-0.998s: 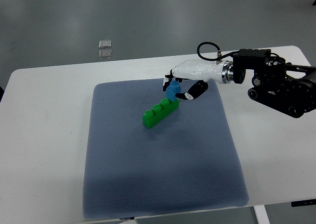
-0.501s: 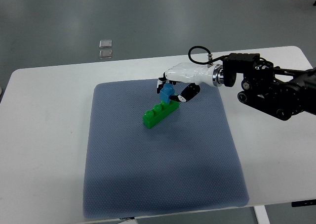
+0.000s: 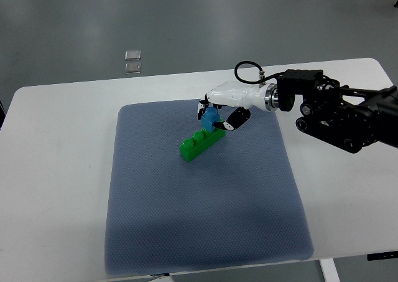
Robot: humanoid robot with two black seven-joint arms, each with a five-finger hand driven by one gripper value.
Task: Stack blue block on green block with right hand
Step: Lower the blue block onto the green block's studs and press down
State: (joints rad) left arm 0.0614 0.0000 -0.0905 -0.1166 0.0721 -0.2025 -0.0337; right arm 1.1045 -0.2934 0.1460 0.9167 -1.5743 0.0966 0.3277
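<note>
1. The white table (image 3: 56, 145) fills most of the view, with a grey floor beyond its far edge.
2. A large blue-grey mat (image 3: 205, 220) covers the middle of the table – all the work happens on its far part.
3. The right arm (image 3: 339, 114) comes in from the picture's right edge, black at the forearm and white at the hand; the left arm does not show.
4. The right hand (image 3: 227, 104) reaches over the far end of the green block (image 3: 200, 143), its fingers curled around the blue block (image 3: 210, 116), with the thumb below and the other fingertips on the far side.
5. The green block lies diagonally on the mat, studs up (two are clearly free at its near end).
6. The blue block sits at the green block's far end, seemingly resting on it or just above – I cannot tell whether its underside is pressed onto the studs.
7. Risk, as I judge it: if the fingers release before the blue block is seated, it may tip off the far end; a sideways push may slide the light green block across the mat.
8. Two small clear squares (image 3: 132, 61) lie on the floor beyond the table.
9. No brand, label or writing can be read anywhere.
</note>
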